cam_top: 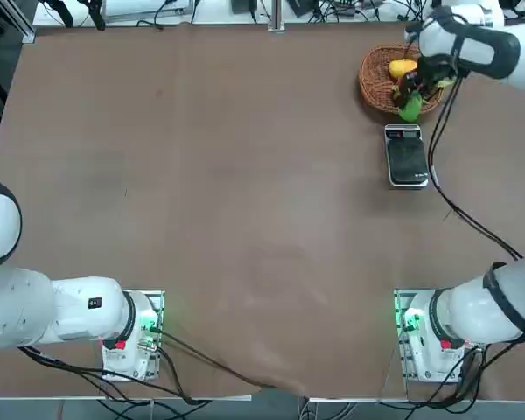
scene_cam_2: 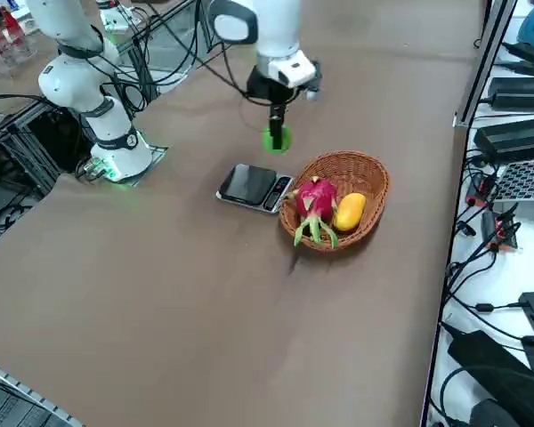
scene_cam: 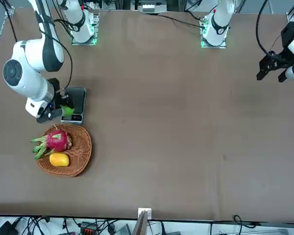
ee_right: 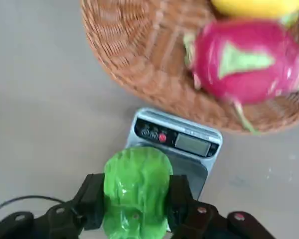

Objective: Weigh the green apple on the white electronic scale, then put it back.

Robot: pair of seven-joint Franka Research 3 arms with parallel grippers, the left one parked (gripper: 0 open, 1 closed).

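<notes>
Green apple [ee_right: 137, 191]: bright green, glossy, clamped between the right tool's [ee_right: 135, 199] fingers, lifted over the display end of the scale, apparently clear of it. White electronic scale [cam_top: 407, 156]: flat on the tabletop [cam_top: 245, 192] near its far right corner, dark platform bare.

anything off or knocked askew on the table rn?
Nothing stands out. Right gripper holds the green apple above the white electronic scale; the wicker basket sits upright with the dragon fruit and yellow fruit inside.
</notes>
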